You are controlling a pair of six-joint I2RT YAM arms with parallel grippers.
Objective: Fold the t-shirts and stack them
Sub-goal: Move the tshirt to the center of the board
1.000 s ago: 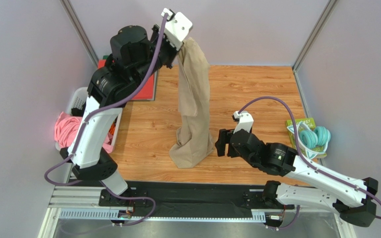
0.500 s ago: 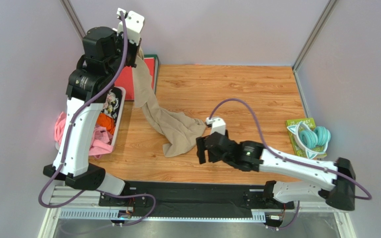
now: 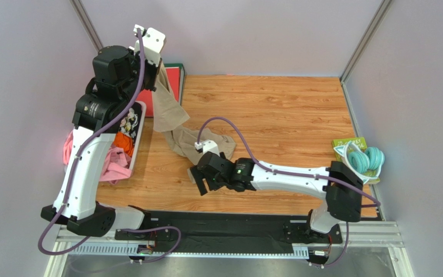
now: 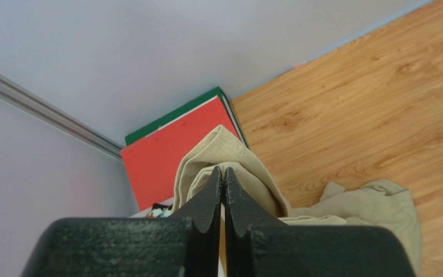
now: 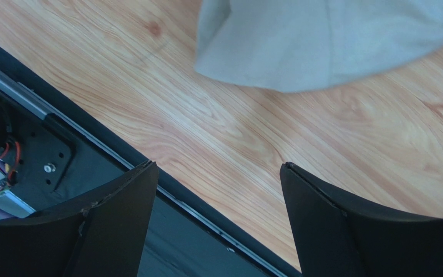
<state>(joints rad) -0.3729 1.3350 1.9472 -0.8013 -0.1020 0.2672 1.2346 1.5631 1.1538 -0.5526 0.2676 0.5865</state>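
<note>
A tan-beige t-shirt point(image 3: 174, 124) hangs from my left gripper point(image 3: 161, 64), raised high at the back left; its lower part lies bunched on the wooden table point(image 3: 276, 109). In the left wrist view my left gripper point(image 4: 224, 172) is shut on a fold of the t-shirt point(image 4: 218, 147). My right gripper point(image 3: 199, 183) is open and empty, low over the table near its front edge, just in front of the shirt's bunched end. In the right wrist view the gripper point(image 5: 218, 173) stands apart from the shirt's edge point(image 5: 322, 40).
A white bin point(image 3: 134, 135) with pink, orange and patterned clothes point(image 3: 82, 151) stands at the left edge. A red and green folder point(image 3: 174, 81) lies at the back left. Teal headphones point(image 3: 363, 158) sit on a green packet at the right edge. A black rail point(image 5: 148, 173) runs along the table's front.
My right arm has reached further left along the front edge, its gripper still open. My left gripper has stayed high at the back left, and the shirt's lower part has dragged leftward.
</note>
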